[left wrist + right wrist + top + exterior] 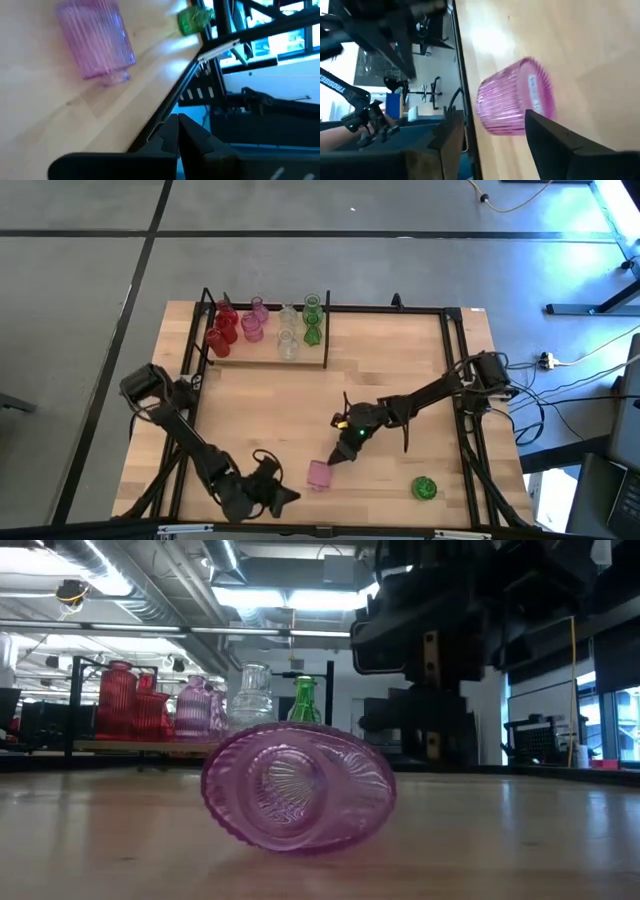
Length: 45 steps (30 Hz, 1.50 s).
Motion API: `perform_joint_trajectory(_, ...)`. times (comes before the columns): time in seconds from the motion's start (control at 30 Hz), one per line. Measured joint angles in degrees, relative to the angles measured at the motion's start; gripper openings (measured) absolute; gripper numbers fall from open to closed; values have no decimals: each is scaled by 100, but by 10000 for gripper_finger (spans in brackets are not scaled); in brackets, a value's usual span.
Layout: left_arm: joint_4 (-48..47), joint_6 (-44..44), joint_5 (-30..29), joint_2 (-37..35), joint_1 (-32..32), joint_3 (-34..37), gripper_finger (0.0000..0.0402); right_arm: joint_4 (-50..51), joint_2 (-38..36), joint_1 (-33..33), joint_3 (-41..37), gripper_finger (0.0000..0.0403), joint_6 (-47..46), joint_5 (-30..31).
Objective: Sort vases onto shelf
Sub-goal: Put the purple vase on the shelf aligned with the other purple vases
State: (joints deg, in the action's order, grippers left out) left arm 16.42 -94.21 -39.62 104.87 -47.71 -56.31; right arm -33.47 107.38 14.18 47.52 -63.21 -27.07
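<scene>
1. Pink vase point(298, 788): lying on its side, near front tabletop point(400, 380) edge.
2. Right hand point(341, 453): half open, just above it; straddle the ribbed body squarely before clenching.
3. Left hand point(283, 495): clenched, empty, nearby.
4. Shelf point(265, 361): far corner.

We see a ribbed, translucent pink glass vase point(319, 474) lying near a green glass vase point(424, 488); red, pink, clear and green vases point(262, 327) line the light-wood shelf point(268, 360).
</scene>
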Motion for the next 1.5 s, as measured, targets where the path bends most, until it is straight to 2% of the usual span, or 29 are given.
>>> perform_joint_trajectory(0.1,457,7,117,269,100,7,0,124,-3,-84,-2,189,180,73)
perform_joint_trajectory(0.17,665,-114,496,464,217,-41,0,200,-3,-88,-2,175,334,181)
perform_joint_trajectory(0.27,643,-120,1234,900,417,-342,13,257,-3,-79,-2,132,483,342)
perform_joint_trajectory(0.4,519,-208,2048,1400,627,-817,55,205,-3,-70,-2,62,575,359)
perform_joint_trajectory(0.47,412,-532,2252,1545,669,-856,76,174,-3,-72,-2,30,612,393)
perform_joint_trajectory(0.57,252,-951,1983,1573,609,-872,101,194,-1,-72,-2,5,660,468)
perform_joint_trajectory(0.73,23,-1383,1458,1570,490,-874,121,254,23,-72,-2,6,661,496)
perform_joint_trajectory(1.0,-738,-2187,1620,1554,803,-883,128,254,26,-70,-2,1,667,501)
perform_joint_trajectory(1.2,-863,-2092,1667,1557,1032,-874,126,334,26,-64,-2,1,656,499)
perform_joint_trajectory(1.5,-826,-1961,1281,1568,1217,-877,126,370,26,-64,-2,0,664,286)
